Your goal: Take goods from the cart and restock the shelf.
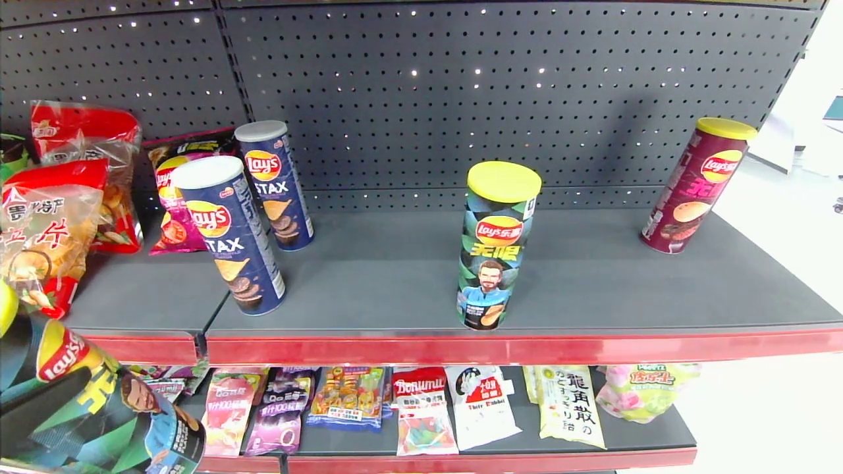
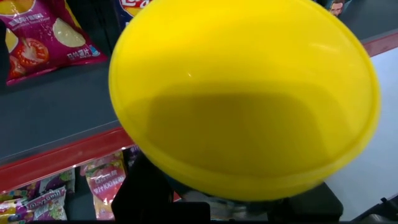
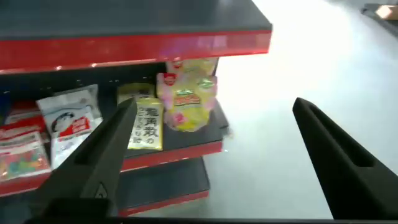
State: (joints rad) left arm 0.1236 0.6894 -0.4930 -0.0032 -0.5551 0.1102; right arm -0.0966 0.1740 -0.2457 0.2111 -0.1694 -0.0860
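My left gripper (image 1: 46, 395) clamps the yellow-lidded chip can (image 2: 242, 93), at eight o'clock from the matching can (image 1: 498, 247); my right gripper (image 3: 211, 162) has its fingers spread apart.

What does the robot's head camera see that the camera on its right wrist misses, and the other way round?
Only the head view: the goods on the top shelf, namely two blue cans, a green can, a maroon can and chip bags, plus a tilted can nearest the camera.
Only the right wrist view: the open right claw.
Both: the lower shelf with a white packet, a yellow packet and a pink-green bag.
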